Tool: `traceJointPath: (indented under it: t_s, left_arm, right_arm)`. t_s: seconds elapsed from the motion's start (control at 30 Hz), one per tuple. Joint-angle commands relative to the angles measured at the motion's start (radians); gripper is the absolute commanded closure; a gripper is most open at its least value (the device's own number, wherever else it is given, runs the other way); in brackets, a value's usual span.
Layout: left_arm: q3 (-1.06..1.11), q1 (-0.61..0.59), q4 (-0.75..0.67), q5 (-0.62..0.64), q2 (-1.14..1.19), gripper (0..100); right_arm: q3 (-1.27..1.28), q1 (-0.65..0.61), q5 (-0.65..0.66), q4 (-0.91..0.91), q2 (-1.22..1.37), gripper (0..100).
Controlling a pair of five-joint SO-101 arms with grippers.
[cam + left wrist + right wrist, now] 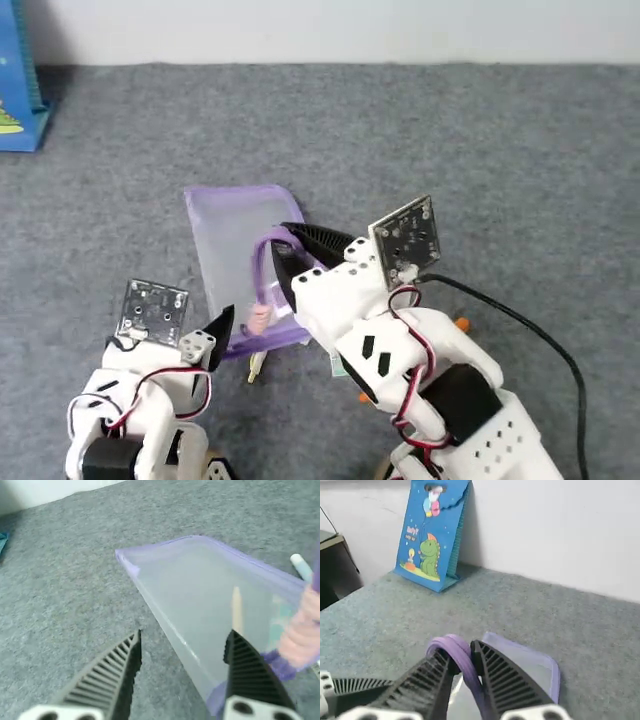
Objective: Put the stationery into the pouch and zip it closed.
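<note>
On the grey table (500, 150) a translucent purple pouch (235, 230) is laid flat, mouth toward the arms. A purple loop (451, 644) there is pinched by the right gripper (462, 655), probably to lift the opening. The left gripper (185, 637) is spread wide beside the pouch's edge, likely to steady it. A pencil (236, 607) is seen at the mouth.

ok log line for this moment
right gripper: shut on purple loop, over pouch | left gripper: open, at pouch edge

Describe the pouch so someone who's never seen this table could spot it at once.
Start at the grey table and look to its middle. The pouch lies flat there, a see-through rectangle with purple edges. The blue bag at the far left edge is opaque and stands upright.
</note>
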Motion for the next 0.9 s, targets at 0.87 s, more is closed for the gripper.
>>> traceJointPath:
  t_s: [0.87]
  left_arm:
    - [-0.050,0.000,0.021,0.015,-0.009,74]
  right_arm:
    - [-0.382,-0.008,0.029,0.028,0.191,99.1]
